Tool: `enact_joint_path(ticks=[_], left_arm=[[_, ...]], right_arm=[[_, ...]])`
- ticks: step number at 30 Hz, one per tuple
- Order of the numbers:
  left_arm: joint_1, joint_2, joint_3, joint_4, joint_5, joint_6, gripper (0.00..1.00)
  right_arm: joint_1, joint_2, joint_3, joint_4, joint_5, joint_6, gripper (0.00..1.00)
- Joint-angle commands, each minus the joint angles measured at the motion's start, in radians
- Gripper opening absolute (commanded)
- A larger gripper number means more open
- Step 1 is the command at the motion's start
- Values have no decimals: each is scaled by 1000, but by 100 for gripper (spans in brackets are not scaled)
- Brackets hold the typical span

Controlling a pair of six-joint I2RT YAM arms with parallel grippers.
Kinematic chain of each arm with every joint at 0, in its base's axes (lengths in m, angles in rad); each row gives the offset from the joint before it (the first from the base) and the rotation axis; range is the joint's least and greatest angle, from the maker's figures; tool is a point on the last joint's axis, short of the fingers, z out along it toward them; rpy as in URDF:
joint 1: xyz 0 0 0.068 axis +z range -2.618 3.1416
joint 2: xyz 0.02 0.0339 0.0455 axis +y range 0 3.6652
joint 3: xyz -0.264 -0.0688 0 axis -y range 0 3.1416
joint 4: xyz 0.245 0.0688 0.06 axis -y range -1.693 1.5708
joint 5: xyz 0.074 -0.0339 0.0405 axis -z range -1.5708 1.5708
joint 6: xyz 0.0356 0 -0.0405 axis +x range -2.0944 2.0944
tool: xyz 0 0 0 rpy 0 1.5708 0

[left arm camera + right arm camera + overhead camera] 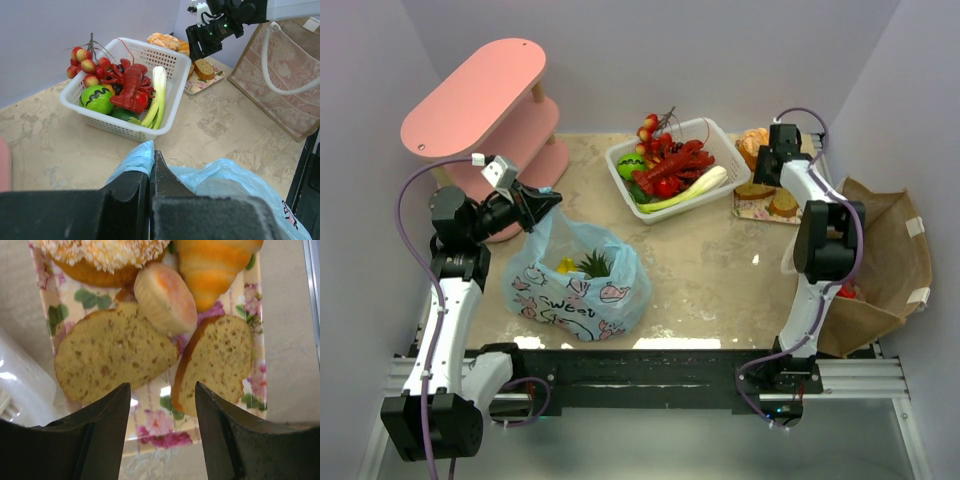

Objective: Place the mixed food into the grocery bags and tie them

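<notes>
The light-blue grocery bag (578,280) sits at the left with a yellow banana (565,265) and a pineapple (595,263) inside. My left gripper (548,203) is shut on its upper rim; the left wrist view shows the blue plastic (140,155) pinched between the jaws of that gripper (151,157). My right gripper (767,172) hovers open over a floral tray (165,425) of bread slices (112,355), a bun (165,297) and a croissant (215,265). Nothing lies between the jaws of the right gripper (162,387). The brown paper bag (885,260) stands open at the right.
A white basket (705,140) at the back centre holds a red lobster (672,165), a leek, a green ball and red fruit. A pink shelf unit (485,100) stands at the back left. Something red (847,292) shows by the paper bag's mouth.
</notes>
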Motion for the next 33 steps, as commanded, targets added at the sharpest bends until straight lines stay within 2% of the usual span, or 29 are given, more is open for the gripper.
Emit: enact_joint_path(ticks=[1, 5, 11, 18, 27, 30, 33], left_arm=[[6, -12, 1, 41, 12, -8, 0], [8, -3, 1, 38, 14, -9, 0], [6, 0, 0, 38, 19, -9, 0], [6, 8, 0, 38, 17, -8, 0], [6, 5, 0, 38, 14, -9, 0], [6, 5, 0, 38, 12, -6, 0], [6, 3, 0, 38, 14, -8, 0]], right_arm=[[-26, 38, 155, -16, 53, -37, 57], [-37, 124, 262, -28, 64, -93, 55], [-39, 259, 417, -103, 59, -199, 48], [-42, 224, 359, -70, -48, -183, 51], [-43, 284, 394, -114, -28, -184, 56], [-43, 288, 397, -127, -56, -179, 55], [-46, 299, 403, -126, -57, -178, 49]])
